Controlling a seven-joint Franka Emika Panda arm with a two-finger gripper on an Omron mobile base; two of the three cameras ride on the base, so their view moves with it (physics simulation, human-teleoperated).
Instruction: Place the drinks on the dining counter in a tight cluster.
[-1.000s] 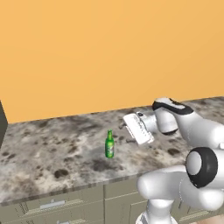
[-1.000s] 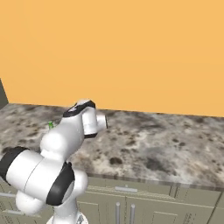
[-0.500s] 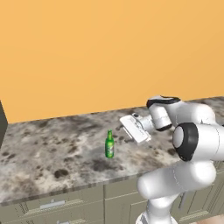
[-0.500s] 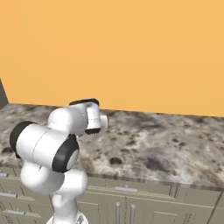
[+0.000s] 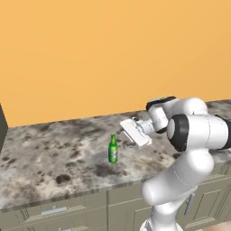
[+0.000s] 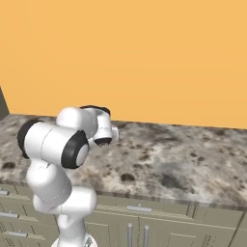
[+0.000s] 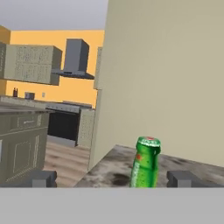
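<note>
A slim green glass bottle [image 5: 113, 150] stands upright on the speckled granite dining counter [image 5: 54, 153], near its front edge. My gripper [image 5: 131, 133] hovers just right of the bottle and slightly above it, pointing toward it without touching. In the hand view the bottle [image 7: 145, 162] rises a little right of centre, beyond the two dark fingertips [image 7: 43, 178], which stand wide apart with nothing between them. The gripper [image 7: 113, 179] is open. In the right base view my own arm covers the hand, and the counter [image 6: 169, 164] stretches off to the right.
An orange wall [image 5: 90, 54] runs behind the counter. Olive-grey cabinet fronts with bar handles [image 5: 54, 211] sit below it. A dark object [image 5: 2, 128] stands at the counter's left end. Past that end, the hand view has a pale tall panel [image 7: 166, 74] and a stove under a hood [image 7: 76, 59].
The arm has folded, its elbow swinging up, and the hand has drifted slightly left toward the bottle. The bottle has not moved and the jaws stay open.
</note>
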